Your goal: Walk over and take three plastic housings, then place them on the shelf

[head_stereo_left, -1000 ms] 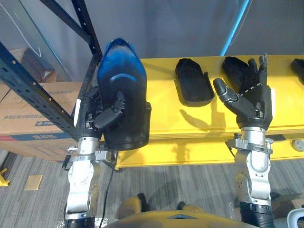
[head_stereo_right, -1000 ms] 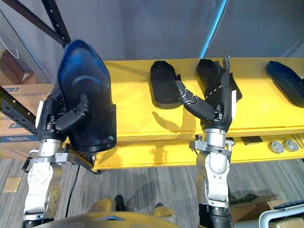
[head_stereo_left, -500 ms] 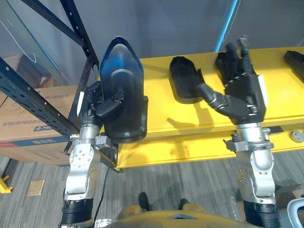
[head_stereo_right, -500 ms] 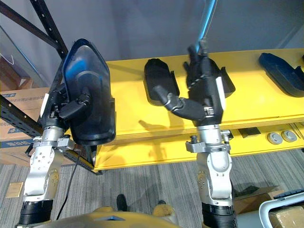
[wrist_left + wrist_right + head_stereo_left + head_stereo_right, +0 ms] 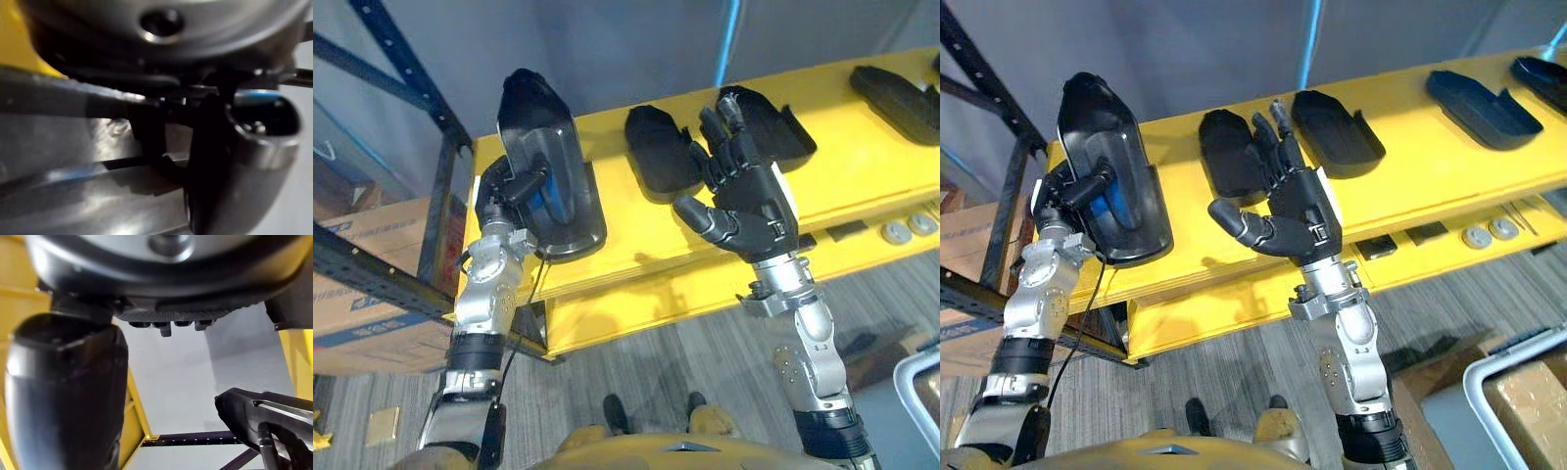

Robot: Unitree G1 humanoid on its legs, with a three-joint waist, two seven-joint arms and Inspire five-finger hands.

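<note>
Left hand [image 5: 506, 188]: fingers and thumb curled round a black housing [image 5: 553, 147], thumb across its hollow inner side.
- The held housing stands nearly upright at the left end of the yellow shelf [image 5: 626, 223]. Broad end down, narrow end up and leaning toward the back of the shelf.
- Broad end at or just above the shelf surface; contact cannot be told.
- Long axis runs front to back across the shelf, so laying it flat looks like a matter of tipping the narrow end back and down.

Right hand [image 5: 751, 201]: fingers straight and spread, palm inward, holding nothing. It is raised over the middle of the shelf's front.
- Behind it a second housing [image 5: 656, 152] and a third housing [image 5: 773, 122] lie flat side by side on the shelf, long axes front to back.
- The held housing is left of both and apart from them.

Likely step: setting down the last of three. The left hand does it alone.
</note>
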